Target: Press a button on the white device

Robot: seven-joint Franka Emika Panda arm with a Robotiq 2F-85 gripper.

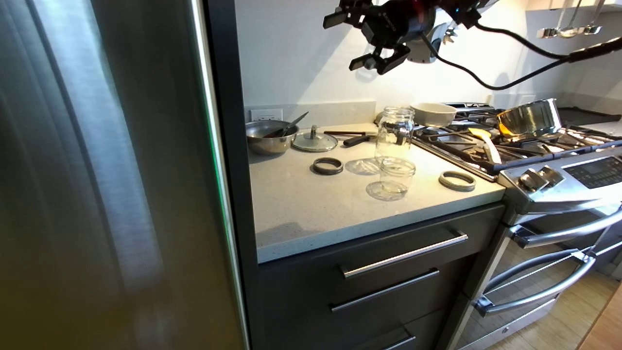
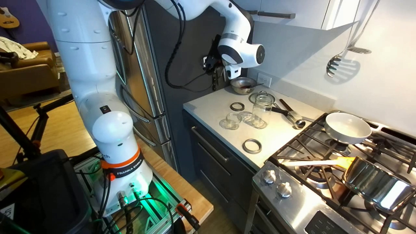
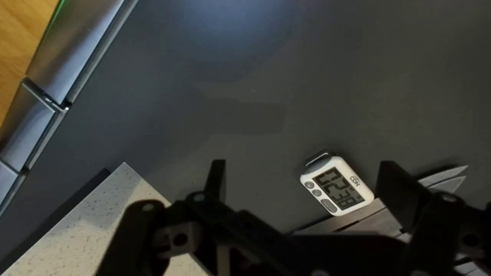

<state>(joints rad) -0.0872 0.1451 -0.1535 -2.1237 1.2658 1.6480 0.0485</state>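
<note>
The white device is a small white timer (image 3: pixel 347 184) on the dark panel (image 3: pixel 245 115) in the wrist view. It is tilted, with a digit display, two small round grey buttons (image 3: pixel 312 188) and a larger oval grey button (image 3: pixel 328 206) along one edge. My gripper (image 3: pixel 303 165) is open and empty, and its fingers stand apart on either side of the timer in the picture, nearer the right finger. The gap to the panel cannot be judged exactly. In both exterior views the gripper (image 1: pixel 347 41) (image 2: pixel 211 61) is raised above the counter. The timer cannot be made out clearly there.
Metal blades (image 3: pixel 378 220) lie to the right of the timer. The counter (image 1: pixel 296 204) holds a metal bowl (image 1: pixel 272 138), a glass lid (image 1: pixel 315 141), glass jars (image 1: pixel 396 133) and rings (image 1: pixel 327 166). The stove (image 2: pixel 312 175) carries a white bowl (image 2: pixel 347 126) and a tilted pot (image 2: pixel 378 185).
</note>
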